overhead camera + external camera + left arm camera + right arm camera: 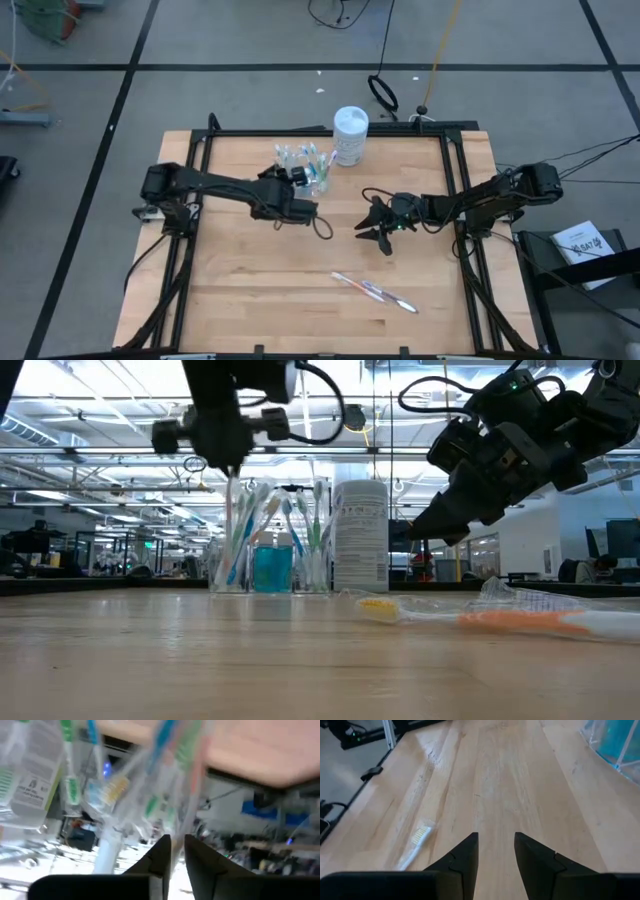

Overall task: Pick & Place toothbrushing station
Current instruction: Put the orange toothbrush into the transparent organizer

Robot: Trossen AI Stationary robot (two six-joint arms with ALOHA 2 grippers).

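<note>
A clear plastic cup (306,170) with several pastel toothbrushes and a teal tube (272,568) stands at the table's far middle. My left gripper (298,178) is directly above the cup, and its fingers are closed to a narrow gap on a thin toothbrush handle (188,815). My right gripper (377,228) hangs open and empty above the bare table, right of the cup; it also shows in the low view (425,528). Two more toothbrushes (375,290) lie flat on the table near the front. My left gripper pinches a thin pale toothbrush handle (188,815) between its two fingers. In the low view the fingers (230,460) point down from above onto the handle's upper end, and the handle (232,505) runs down into the cup with the other brushes.
A tall white canister (350,135) stands just right of the cup, toward the far edge. The loose toothbrushes (480,620) lie near the front right, one with a yellow head (420,836). A black frame (455,180) borders the table.
</note>
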